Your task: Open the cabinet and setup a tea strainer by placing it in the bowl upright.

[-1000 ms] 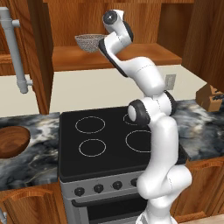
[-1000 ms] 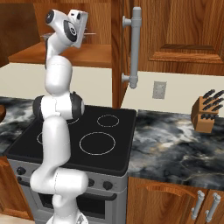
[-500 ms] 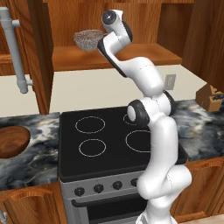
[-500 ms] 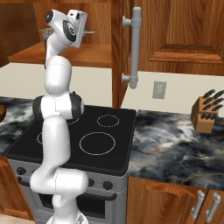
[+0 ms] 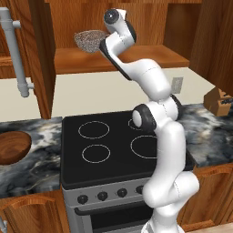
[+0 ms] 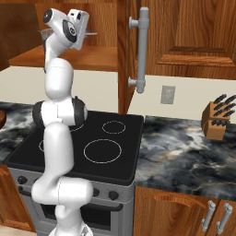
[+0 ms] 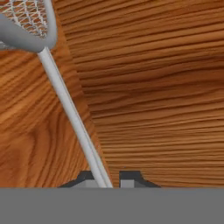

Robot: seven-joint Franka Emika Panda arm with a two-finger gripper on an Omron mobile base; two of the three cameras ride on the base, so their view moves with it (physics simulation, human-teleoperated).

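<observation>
The cabinet (image 5: 118, 61) stands open above the stove, both doors swung wide, each with a grey bar handle (image 6: 142, 48) on it. Its shelf carries nothing but the tea strainer (image 5: 91, 40), whose mesh basket is in the open compartment just above the shelf board; whether it touches the board cannot be told. The arm reaches up into that opening. In the hand view the gripper (image 7: 107, 177) has its two fingertips (image 7: 129, 177) pressed close together on the end of the strainer's thin straight handle, which runs away from them to the rimmed mesh basket at the upper left, with the cabinet's wood grain behind.

Below, the black stove (image 5: 113, 145) with four ring burners sits between two stretches of dark marbled counter (image 6: 184, 154). The bowl (image 5: 12, 146) rests on the counter left of the stove, well apart from the strainer, and holds nothing. On the counter to the right of the stove, near the wall, stands a wooden knife block (image 6: 216, 120), beside a wall socket (image 6: 167, 94).
</observation>
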